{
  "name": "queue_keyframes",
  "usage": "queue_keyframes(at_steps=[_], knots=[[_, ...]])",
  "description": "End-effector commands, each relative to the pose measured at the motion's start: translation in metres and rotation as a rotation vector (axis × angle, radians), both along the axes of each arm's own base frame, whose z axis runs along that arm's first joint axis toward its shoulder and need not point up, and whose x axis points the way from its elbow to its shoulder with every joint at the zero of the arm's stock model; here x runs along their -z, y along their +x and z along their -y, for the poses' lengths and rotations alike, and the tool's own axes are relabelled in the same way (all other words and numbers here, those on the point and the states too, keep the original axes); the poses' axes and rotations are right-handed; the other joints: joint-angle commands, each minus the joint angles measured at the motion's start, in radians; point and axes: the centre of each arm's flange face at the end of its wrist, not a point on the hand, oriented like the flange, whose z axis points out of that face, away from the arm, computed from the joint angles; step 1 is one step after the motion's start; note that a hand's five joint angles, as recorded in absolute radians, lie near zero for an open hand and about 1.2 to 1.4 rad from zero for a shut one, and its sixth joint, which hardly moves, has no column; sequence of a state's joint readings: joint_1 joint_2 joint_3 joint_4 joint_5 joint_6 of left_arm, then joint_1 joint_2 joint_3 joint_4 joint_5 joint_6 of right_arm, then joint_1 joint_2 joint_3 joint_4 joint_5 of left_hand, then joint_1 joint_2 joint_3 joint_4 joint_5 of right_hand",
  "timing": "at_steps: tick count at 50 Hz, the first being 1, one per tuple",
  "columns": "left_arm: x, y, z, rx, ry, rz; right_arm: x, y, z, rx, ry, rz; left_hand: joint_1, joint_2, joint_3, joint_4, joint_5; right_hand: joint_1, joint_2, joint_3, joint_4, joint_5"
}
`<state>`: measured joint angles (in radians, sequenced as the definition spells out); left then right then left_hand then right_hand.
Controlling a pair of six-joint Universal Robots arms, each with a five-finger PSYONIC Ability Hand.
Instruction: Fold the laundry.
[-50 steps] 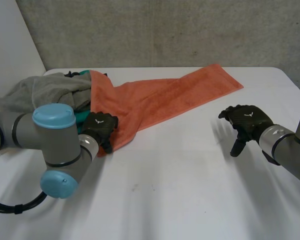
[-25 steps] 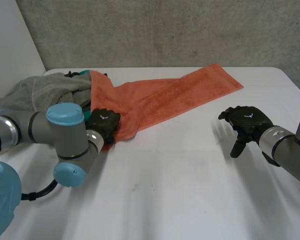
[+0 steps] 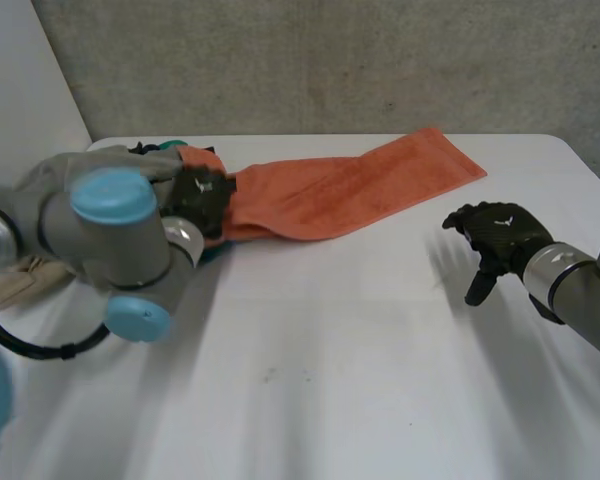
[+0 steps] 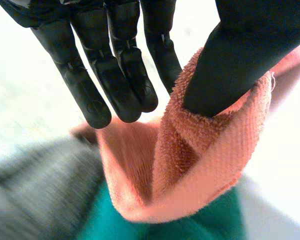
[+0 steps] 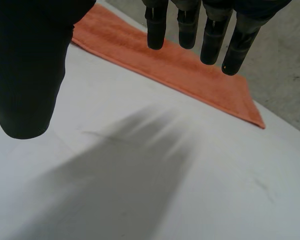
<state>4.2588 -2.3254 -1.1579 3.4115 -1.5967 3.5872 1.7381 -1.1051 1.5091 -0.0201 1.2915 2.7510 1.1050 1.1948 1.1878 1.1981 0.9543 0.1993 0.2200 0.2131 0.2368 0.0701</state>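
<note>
Grip: left hand (image 3: 202, 195) pinches end of orange towel (image 3: 360, 185), upper left of frame, by grey and green clothes (image 4: 35, 185) | right hand (image 3: 500, 235) loose, empty, over table (image 3: 330, 350) at right | towel looks soft, light, floppy; best held by corners.

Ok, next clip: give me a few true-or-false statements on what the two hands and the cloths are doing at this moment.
1. The left hand pinches one end of the orange towel with its thumb. True.
2. The right hand grips the towel's other end. False: it is open, with straight fingers, over the bare table and apart from the towel.
3. A green cloth lies under the towel end that the left hand holds. True.
4. The orange towel is already folded into a neat square. False: most of it lies stretched out long across the table, and only the held end is bunched.
5. A grey cloth lies next to the green one. True.
</note>
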Motion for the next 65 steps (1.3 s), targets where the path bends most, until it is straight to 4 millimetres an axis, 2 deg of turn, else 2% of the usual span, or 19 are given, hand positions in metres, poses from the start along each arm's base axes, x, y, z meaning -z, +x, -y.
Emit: queue_keyframes(at_steps=[1,3,8,13,14,19,24,31,34,36,38,39,41,46,47,50,53,61,65], knots=[[-0.117,-0.001,-0.045,0.049,-0.211,-0.115,-0.011,0.001,0.008,0.073,-0.008,0.072,0.291,0.201,0.208,0.198,0.267,-0.025,-0.045,-0.039,-0.062,-0.07],[-0.141,-0.003,-0.06,0.074,-0.255,-0.147,-0.013,0.006,0.009,0.095,0.012,0.14,0.291,0.201,0.208,0.198,0.267,-0.025,-0.045,-0.039,-0.062,-0.07],[-0.174,-0.008,-0.089,0.124,-0.304,-0.192,-0.023,0.031,0.003,0.106,0.064,0.376,0.291,0.201,0.208,0.198,0.267,-0.025,-0.045,-0.039,-0.062,-0.07],[-0.21,-0.012,-0.12,0.177,-0.381,-0.249,-0.01,0.057,0.003,0.108,0.146,0.588,0.291,0.201,0.208,0.198,0.267,-0.025,-0.045,-0.039,-0.062,-0.07],[-0.219,-0.012,-0.128,0.19,-0.396,-0.262,-0.006,0.069,0.002,0.095,0.158,0.632,0.291,0.201,0.208,0.198,0.267,-0.025,-0.045,-0.039,-0.062,-0.07],[-0.234,-0.014,-0.147,0.223,-0.427,-0.291,0.001,0.094,0.006,0.121,0.094,0.681,0.291,0.201,0.208,0.198,0.267,-0.025,-0.045,-0.039,-0.062,-0.07],[-0.25,-0.01,-0.16,0.238,-0.461,-0.321,0.009,0.095,0.024,0.241,-0.017,0.679,0.291,0.201,0.208,0.198,0.267,-0.025,-0.045,-0.039,-0.062,-0.07],[-0.266,-0.001,-0.171,0.236,-0.495,-0.343,0.02,0.102,0.041,0.223,-0.087,0.623,0.291,0.201,0.208,0.198,0.267,-0.025,-0.045,-0.039,-0.062,-0.07],[-0.267,0.0,-0.171,0.234,-0.5,-0.343,0.021,0.102,0.04,0.219,-0.082,0.59,0.291,0.201,0.208,0.198,0.267,-0.025,-0.045,-0.039,-0.062,-0.07],[-0.266,0.0,-0.17,0.23,-0.496,-0.337,0.023,0.102,0.03,0.18,-0.035,0.554,0.291,0.201,0.208,0.198,0.267,-0.025,-0.045,-0.039,-0.062,-0.07],[-0.263,-0.001,-0.168,0.23,-0.489,-0.331,0.016,0.099,0.022,0.154,-0.003,0.533,0.291,0.201,0.208,0.198,0.267,-0.025,-0.045,-0.039,-0.062,-0.07],[-0.261,-0.002,-0.167,0.232,-0.485,-0.326,0.001,0.093,0.013,0.123,0.021,0.521,0.291,0.201,0.208,0.198,0.267,-0.025,-0.045,-0.039,-0.062,-0.07],[-0.256,-0.004,-0.165,0.231,-0.476,-0.318,-0.011,0.084,0.006,0.101,0.049,0.51,0.291,0.201,0.208,0.198,0.267,-0.025,-0.045,-0.039,-0.062,-0.07],[-0.254,-0.004,-0.163,0.228,-0.47,-0.312,-0.031,0.022,0.022,0.172,0.078,0.484,0.291,0.201,0.208,0.198,0.267,-0.012,-0.032,-0.025,-0.049,-0.057],[-0.254,-0.004,-0.163,0.228,-0.47,-0.312,-0.037,0.004,0.033,0.192,0.059,0.48,0.291,0.201,0.208,0.198,0.267,-0.017,-0.038,-0.031,-0.055,-0.063],[-0.255,-0.004,-0.164,0.23,-0.472,-0.315,-0.044,-0.013,0.045,0.198,0.028,0.472,0.291,0.201,0.208,0.198,0.267,-0.025,-0.045,-0.039,-0.062,-0.07],[-0.258,-0.003,-0.166,0.231,-0.48,-0.32,-0.039,-0.01,0.054,0.137,0.041,0.475,0.291,0.201,0.208,0.198,0.267,-0.025,-0.045,-0.039,-0.062,-0.07],[-0.266,-0.001,-0.168,0.231,-0.501,-0.335,0.007,0.0,0.063,0.089,0.158,0.466,0.291,0.201,0.208,0.198,0.267,-0.025,-0.045,-0.039,-0.062,-0.07],[-0.271,-0.001,-0.169,0.232,-0.512,-0.341,0.029,0.03,0.053,0.017,0.199,0.441,0.291,0.201,0.208,0.198,0.267,-0.025,-0.045,-0.039,-0.062,-0.07]])
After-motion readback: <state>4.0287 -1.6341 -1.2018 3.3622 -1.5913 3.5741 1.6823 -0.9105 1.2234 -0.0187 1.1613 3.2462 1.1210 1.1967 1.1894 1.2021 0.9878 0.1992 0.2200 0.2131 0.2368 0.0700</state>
